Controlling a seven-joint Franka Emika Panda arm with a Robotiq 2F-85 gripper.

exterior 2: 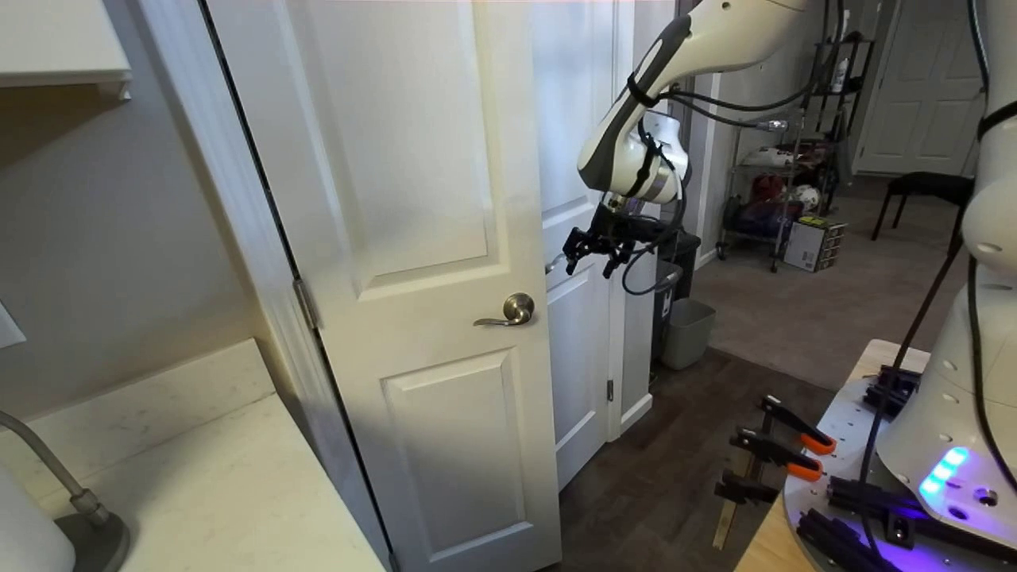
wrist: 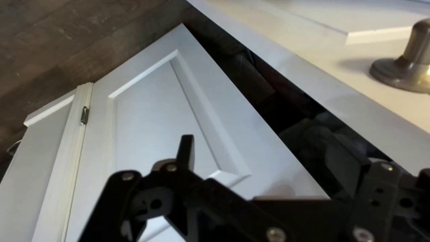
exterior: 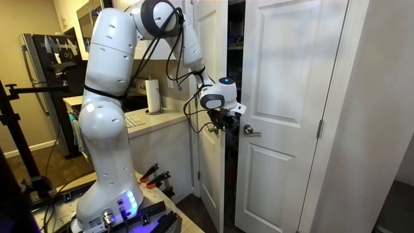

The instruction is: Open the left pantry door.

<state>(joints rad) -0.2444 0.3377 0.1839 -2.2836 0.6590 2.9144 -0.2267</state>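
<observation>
The white panelled left pantry door (exterior 2: 421, 294) stands partly open, swung outward, its free edge parted from the matching right pantry door (exterior: 288, 129) by a dark opening (exterior: 234, 64). A white Franka Panda arm (exterior: 103, 119) stands nearby, arched high, its wrist angled down in front of the opening. The black Robotiq gripper (exterior 2: 590, 266) hangs past the left door's free edge, fingers (wrist: 186, 151) spread apart; whether it touches the right door is hard to judge. A metal lever handle (exterior 2: 518, 308) sits near the left door's free edge, a matching lever (exterior: 249, 130) on the right.
</observation>
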